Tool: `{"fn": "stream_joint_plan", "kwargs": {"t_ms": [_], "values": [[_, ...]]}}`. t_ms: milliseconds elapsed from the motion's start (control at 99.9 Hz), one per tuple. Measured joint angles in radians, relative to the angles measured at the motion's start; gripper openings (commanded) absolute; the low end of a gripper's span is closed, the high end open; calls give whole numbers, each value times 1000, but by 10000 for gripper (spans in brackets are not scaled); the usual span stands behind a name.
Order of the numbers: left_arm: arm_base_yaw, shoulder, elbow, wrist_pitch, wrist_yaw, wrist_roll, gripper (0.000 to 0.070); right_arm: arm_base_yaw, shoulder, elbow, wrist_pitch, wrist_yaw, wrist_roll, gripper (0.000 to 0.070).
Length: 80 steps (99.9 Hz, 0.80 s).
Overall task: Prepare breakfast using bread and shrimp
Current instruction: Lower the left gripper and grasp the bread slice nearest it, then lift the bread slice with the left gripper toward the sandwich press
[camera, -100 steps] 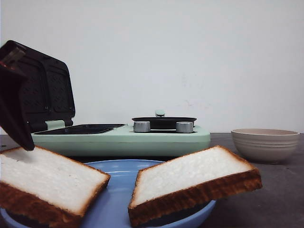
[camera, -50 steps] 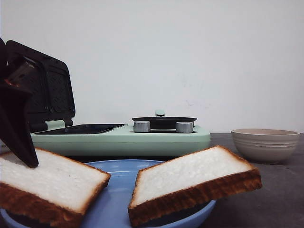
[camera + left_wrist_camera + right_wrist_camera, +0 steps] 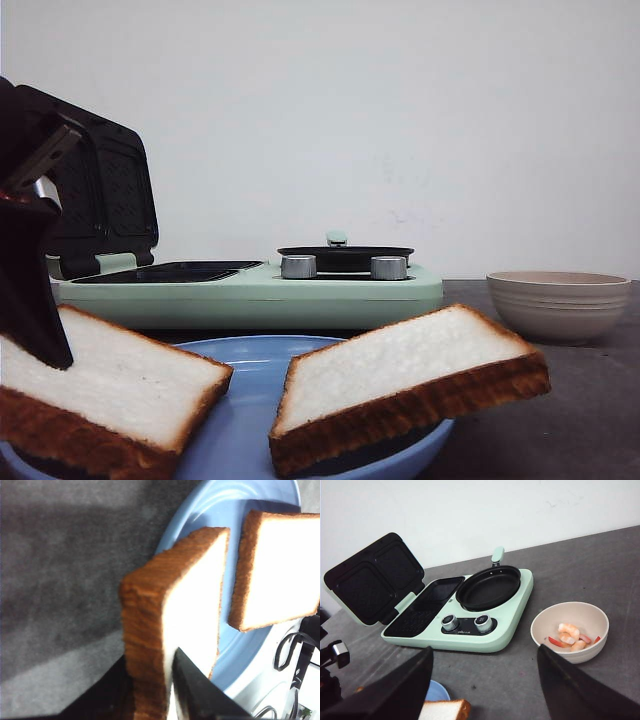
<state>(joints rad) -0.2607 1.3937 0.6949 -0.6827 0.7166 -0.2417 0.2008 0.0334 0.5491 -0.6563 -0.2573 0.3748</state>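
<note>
Two thick slices of white bread with brown crust lie tilted on a blue plate (image 3: 250,425). My left gripper (image 3: 40,330) is shut on the left slice (image 3: 110,385) at its left edge. In the left wrist view the gripper (image 3: 150,655) has one finger on the slice's white face (image 3: 195,590) and the other under it. The second slice (image 3: 280,570) lies apart on the plate (image 3: 200,510). The shrimp (image 3: 568,630) lie in a beige bowl (image 3: 592,652). My right gripper (image 3: 485,648) hangs open above the table, holding nothing.
A mint-green sandwich maker (image 3: 250,290) stands behind the plate, its black lid (image 3: 100,190) raised at the left and a black pan (image 3: 345,255) on its right half. The bowl (image 3: 558,305) sits at the right. The table is dark grey.
My left gripper has come down along the left slice's edge and gripped it. The slice has hardly shifted. The other slice has not moved.
</note>
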Motion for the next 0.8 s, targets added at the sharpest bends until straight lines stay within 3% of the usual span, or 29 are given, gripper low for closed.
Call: {"fn": "stream_joint_plan", "kwargs": {"t_ms": [601, 801], "values": [[0, -145, 65, 31, 52, 13, 0, 0, 0, 0, -13, 24, -11, 411], [0, -171, 65, 174, 84, -68, 0, 0, 0, 0, -13, 24, -11, 411]]}}
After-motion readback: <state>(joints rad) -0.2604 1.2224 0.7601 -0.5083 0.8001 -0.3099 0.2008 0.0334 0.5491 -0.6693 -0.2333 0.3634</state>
